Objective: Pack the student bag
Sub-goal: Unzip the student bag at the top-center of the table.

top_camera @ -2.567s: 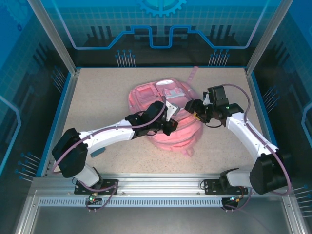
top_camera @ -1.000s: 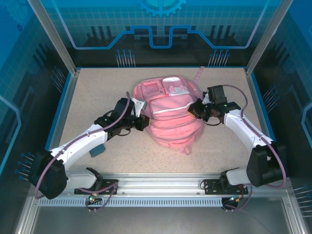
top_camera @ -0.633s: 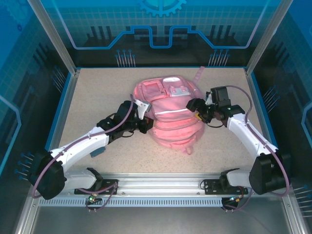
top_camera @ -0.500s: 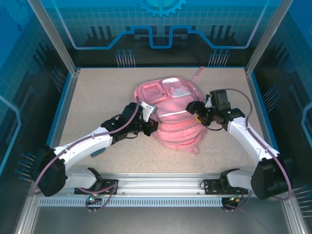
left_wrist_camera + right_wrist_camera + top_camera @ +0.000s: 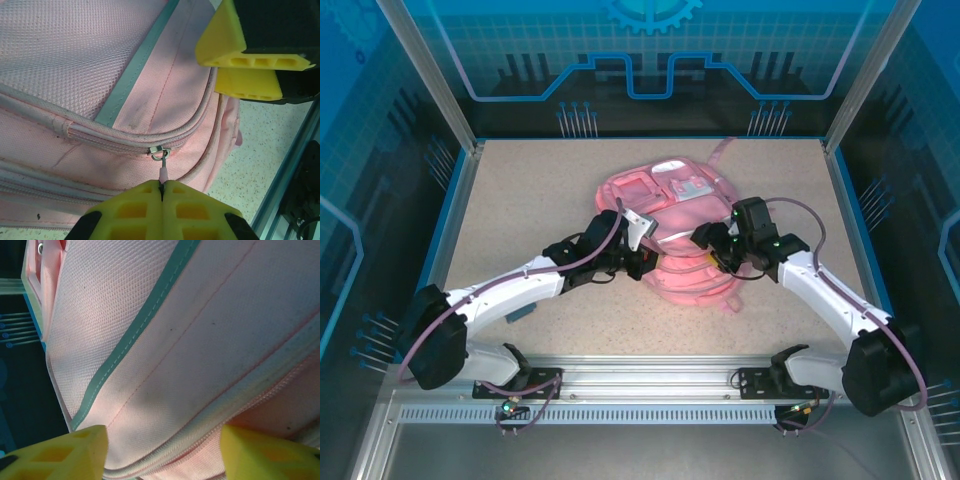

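Clamping on the small pink zip pull [image 5: 163, 172] is seen at the left gripper [image 5: 161, 186]; the right gripper's [image 5: 162, 450] jaws are held apart against the large soft pink fabric student bag [image 5: 672, 192], right side.

L arm reaches forward and to the right, low, elbow sharply bent. L gripper [image 5: 638, 264] has its fingers pressed together, pinching a zip pull [image 5: 163, 172]. R arm bends inward at the elbow. R gripper [image 5: 706, 240] faces the L one, just beside it, fingers apart.
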Action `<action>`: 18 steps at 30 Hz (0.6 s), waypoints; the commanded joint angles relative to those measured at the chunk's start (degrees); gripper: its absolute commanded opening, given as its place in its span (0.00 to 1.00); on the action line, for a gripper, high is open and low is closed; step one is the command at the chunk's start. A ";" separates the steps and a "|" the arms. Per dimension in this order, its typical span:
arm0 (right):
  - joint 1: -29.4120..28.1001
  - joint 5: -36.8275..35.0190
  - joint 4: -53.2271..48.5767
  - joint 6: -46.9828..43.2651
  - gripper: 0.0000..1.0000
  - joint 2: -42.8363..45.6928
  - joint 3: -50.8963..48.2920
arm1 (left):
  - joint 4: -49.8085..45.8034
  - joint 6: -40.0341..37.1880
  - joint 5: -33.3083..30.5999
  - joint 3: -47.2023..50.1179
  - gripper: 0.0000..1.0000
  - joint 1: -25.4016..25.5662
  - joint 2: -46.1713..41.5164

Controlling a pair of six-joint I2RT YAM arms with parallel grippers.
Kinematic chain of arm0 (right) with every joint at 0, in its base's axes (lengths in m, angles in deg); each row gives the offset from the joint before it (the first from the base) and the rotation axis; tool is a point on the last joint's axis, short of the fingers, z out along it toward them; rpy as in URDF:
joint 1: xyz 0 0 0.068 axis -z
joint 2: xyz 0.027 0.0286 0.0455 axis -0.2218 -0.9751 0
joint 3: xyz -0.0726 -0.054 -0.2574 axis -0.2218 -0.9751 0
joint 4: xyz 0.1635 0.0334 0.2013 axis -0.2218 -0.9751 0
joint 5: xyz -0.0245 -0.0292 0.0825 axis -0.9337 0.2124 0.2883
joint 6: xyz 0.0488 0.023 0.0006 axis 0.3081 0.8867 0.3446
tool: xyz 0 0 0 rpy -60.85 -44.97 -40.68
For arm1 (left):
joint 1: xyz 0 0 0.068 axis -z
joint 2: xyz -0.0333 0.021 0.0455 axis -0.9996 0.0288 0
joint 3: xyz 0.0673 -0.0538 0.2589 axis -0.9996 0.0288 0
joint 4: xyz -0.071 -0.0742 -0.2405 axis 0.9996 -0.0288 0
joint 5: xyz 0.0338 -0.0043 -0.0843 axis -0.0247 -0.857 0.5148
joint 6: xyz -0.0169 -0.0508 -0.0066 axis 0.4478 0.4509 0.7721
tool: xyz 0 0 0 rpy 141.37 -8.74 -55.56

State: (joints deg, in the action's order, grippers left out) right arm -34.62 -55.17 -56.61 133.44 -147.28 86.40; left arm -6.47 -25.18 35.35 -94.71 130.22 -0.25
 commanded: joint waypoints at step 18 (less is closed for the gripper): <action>-1.00 -5.39 -2.06 -5.11 0.14 -5.26 5.06 | -4.36 -0.27 -12.23 -0.22 0.00 -7.96 -2.57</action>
State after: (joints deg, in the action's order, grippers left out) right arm -35.43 -57.33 -56.46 130.76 -151.94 90.25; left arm -9.44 -25.33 27.13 -94.71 125.87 -1.35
